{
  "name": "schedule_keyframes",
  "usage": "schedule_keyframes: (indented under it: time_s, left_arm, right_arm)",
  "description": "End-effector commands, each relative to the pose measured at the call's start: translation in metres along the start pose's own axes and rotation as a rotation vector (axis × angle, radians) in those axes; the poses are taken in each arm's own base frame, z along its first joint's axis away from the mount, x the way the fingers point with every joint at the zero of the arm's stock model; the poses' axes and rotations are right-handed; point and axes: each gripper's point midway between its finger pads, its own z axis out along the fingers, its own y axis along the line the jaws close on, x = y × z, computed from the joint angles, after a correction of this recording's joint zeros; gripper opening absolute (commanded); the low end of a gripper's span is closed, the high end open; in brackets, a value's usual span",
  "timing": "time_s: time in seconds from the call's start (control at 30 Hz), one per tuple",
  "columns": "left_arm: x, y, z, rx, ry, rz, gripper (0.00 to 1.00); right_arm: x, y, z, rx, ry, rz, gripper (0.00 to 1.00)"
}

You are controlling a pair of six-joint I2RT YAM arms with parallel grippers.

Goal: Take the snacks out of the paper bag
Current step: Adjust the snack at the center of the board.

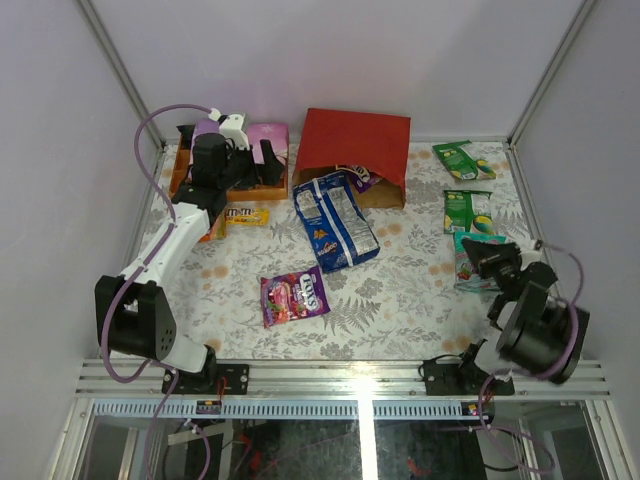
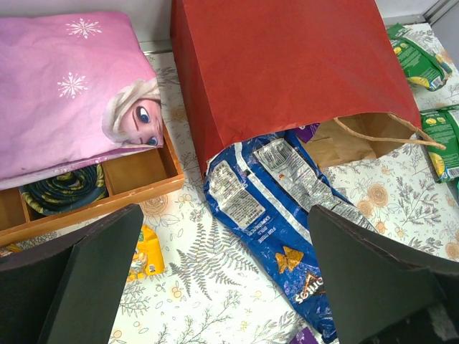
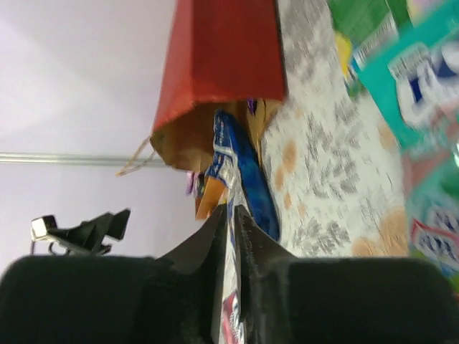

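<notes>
Red paper bag (image 1: 355, 140), brown inside, lying on its side. Long blue glossy chip bag (image 1: 338, 225) protruding from its mouth. Small yellow "m&m's" packet (image 1: 246, 215) lying further left. Left gripper (image 2: 224, 215) hovering, fingers spread wide. Right gripper (image 3: 231, 209) showing a hairline slit, gripping nothing.

The paper bag (image 2: 287, 64) is matt red paper outside, lightly creased, and plain brown kraft paper inside, with a thin twisted paper handle (image 2: 401, 129). The blue chip bag (image 2: 272, 215) is crinkled plastic film, glossy, with silvery glare along its folds. The purple candy packet (image 1: 294, 296) and the green packets (image 1: 468, 210) have the same shiny film finish. The pink cloth (image 2: 64, 93) looks soft and matt, with a printed picture. The wooden box (image 2: 136, 179) is smooth orange-brown wood with a faint sheen. The table cover (image 1: 400, 290) is flat and smooth, printed with leaves and flowers. The rail (image 1: 350, 375) at the near edge is ribbed bright metal.
</notes>
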Motion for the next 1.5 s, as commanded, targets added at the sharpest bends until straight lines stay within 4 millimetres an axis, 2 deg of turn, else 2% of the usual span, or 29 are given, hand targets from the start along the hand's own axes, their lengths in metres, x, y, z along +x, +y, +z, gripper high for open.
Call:
schedule_keyframes:
  time_s: [0.0,0.07,0.13,0.3,0.4,0.5,0.63,0.77,0.87,0.9,0.93,1.03,1.13,1.23,1.3,1.4,1.47]
  left_arm:
    - [-0.02,-0.002,-0.008,-0.002,-0.068,0.008,1.0]
    - [-0.026,-0.005,-0.009,0.011,-0.085,-0.004,1.0]
    - [-0.034,-0.012,-0.01,0.046,-0.103,-0.022,1.0]
    - [-0.048,-0.021,-0.011,0.078,-0.14,-0.072,1.0]
    - [-0.051,-0.021,-0.013,0.07,-0.149,-0.091,1.0]
    - [-0.055,-0.022,-0.018,0.064,-0.16,-0.106,1.0]
    - [-0.06,-0.025,-0.024,0.068,-0.175,-0.112,1.0]
    - [-0.065,-0.018,-0.027,0.018,-0.181,-0.123,1.0]
    - [-0.064,-0.008,-0.029,-0.038,-0.179,-0.13,1.0]
    - [-0.063,-0.005,-0.029,-0.054,-0.181,-0.132,1.0]
    - [-0.062,-0.003,-0.03,-0.07,-0.185,-0.136,1.0]
    - [-0.059,0.002,-0.03,-0.09,-0.211,-0.145,1.0]
    - [-0.059,-0.013,-0.027,0.002,-0.212,-0.124,1.0]
    - [-0.058,-0.042,-0.026,0.177,-0.193,-0.094,1.0]
    - [-0.052,-0.065,-0.033,0.324,-0.204,-0.05,1.0]
    - [-0.041,-0.085,-0.047,0.461,-0.211,0.012,1.0]
    - [-0.035,-0.1,-0.061,0.553,-0.198,0.089,1.0]
  right_arm:
    - [-0.032,0.021,-0.003,0.135,-0.107,-0.2,0.29]
    - [-0.049,0.048,-0.005,0.167,-0.13,-0.345,0.41]
    - [-0.058,0.055,-0.001,0.211,-0.112,-0.37,0.51]
    - [-0.06,0.071,0.009,0.269,-0.113,-0.448,0.69]
    - [-0.05,0.085,0.019,0.347,-0.089,-0.577,0.75]
    - [-0.032,0.1,0.03,0.359,-0.049,-0.657,0.76]
    - [0.003,0.092,0.047,0.457,0.093,-0.767,0.77]
    - [0.041,0.088,0.057,0.517,0.172,-0.907,0.77]
    - [0.044,0.108,0.06,0.501,0.13,-0.987,0.82]
    - [0.043,0.117,0.06,0.483,0.114,-1.012,0.87]
    - [0.044,0.126,0.059,0.455,0.1,-1.023,0.98]
    - [0.046,0.152,0.056,0.296,0.003,-0.979,0.99]
    - [0.05,0.16,0.052,0.178,-0.098,-0.844,0.99]
    - [0.066,0.167,0.057,0.062,-0.061,-0.806,0.99]
    - [0.073,0.165,0.064,0.072,-0.001,-0.822,0.99]
    - [0.078,0.158,0.071,0.129,0.084,-0.858,0.94]
    - [0.082,0.159,0.073,0.105,0.09,-0.86,0.95]
